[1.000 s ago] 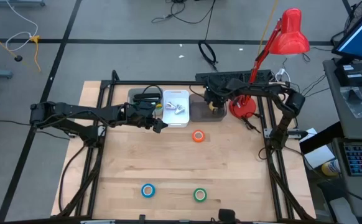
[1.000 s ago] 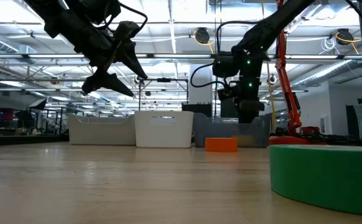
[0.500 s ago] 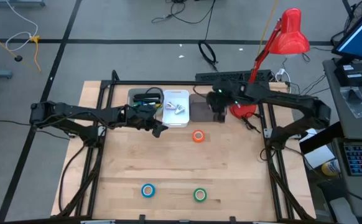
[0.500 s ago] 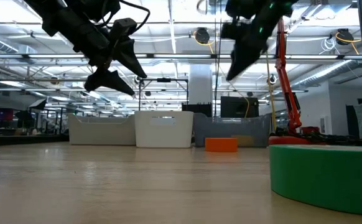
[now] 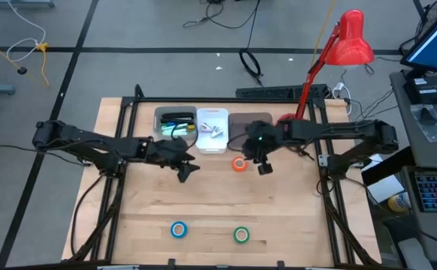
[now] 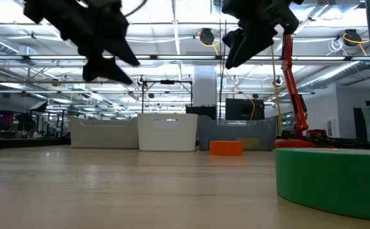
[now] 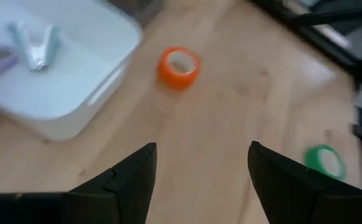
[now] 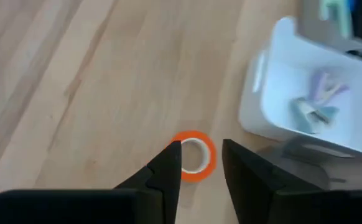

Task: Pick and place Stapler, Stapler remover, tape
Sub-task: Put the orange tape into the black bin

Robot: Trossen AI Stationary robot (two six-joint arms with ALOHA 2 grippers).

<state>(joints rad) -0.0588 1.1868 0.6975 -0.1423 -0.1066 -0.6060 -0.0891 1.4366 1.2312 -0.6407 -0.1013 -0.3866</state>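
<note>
The right gripper (image 5: 263, 166) is hanging above the wooden table (image 5: 203, 202), just beside the orange tape (image 5: 239, 164) — its fingers parted a little, holding nothing; the left gripper (image 5: 186, 170) is hovering nearby, fingers spread wide and empty. The blue tape (image 5: 178, 229) and green tape (image 5: 241, 235) are lying near the table's front edge; the white bin (image 5: 212, 132) is holding small pale staple removers (image 8: 318, 102).

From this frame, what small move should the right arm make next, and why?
Probably straight down: the right gripper is above the table beside the orange tape roll, jaws parted and empty, with the roll showing between its fingers in the right wrist view.
</note>
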